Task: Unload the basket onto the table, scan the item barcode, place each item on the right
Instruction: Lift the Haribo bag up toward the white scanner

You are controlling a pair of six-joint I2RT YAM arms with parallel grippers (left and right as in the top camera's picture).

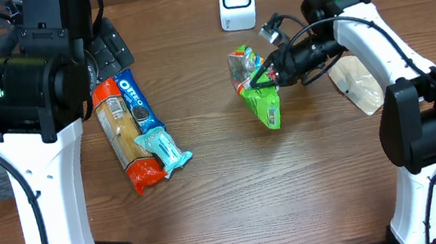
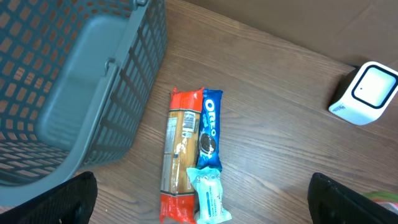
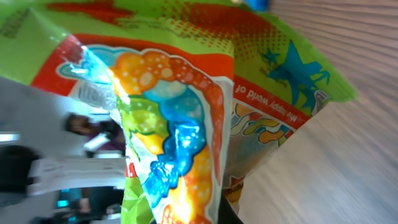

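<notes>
**Table [image 1: 238,197]: contents, near edge to far edge**

1. Teal packet [image 1: 163,150]. Left half, the nearest item, lying against the near end of item 2.
2. Cracker pack [image 1: 122,132]. Orange and long, lying flat, running toward the far edge.
3. Biscuit pack [image 1: 135,100]. Blue, lying alongside item 2 and touching it on the side toward the table's middle.
4. Sweets bag [image 1: 258,90]. Green; this is the task item. It sits right of the table's middle, nearer the far edge. Its middle is pinched in the right pincer [image 1: 267,76], which is closed on the film. Whether the near end rests on the table cannot be told. A barcode shows in the overhead view.
5. Pale pouch [image 1: 358,84]. Toward the right edge, partly under the right arm.
6. Left pincer [image 1: 103,48]. Over the far left area, jaws wide apart and empty.
7. Basket [image 2: 74,93]. Grey mesh, at the far left corner.
8. Scanner [image 1: 236,1]. White and upright, at the far edge, just beyond item 4 and apart from it.

**Step in hand (judged):** the grasp is made and presentation to the scanner is not yet done.

**Next move calls for:** raising the bag and turning it until the barcode panel faces the scanner's window. The film should be kept taut, since it may crumple or slip.
</notes>
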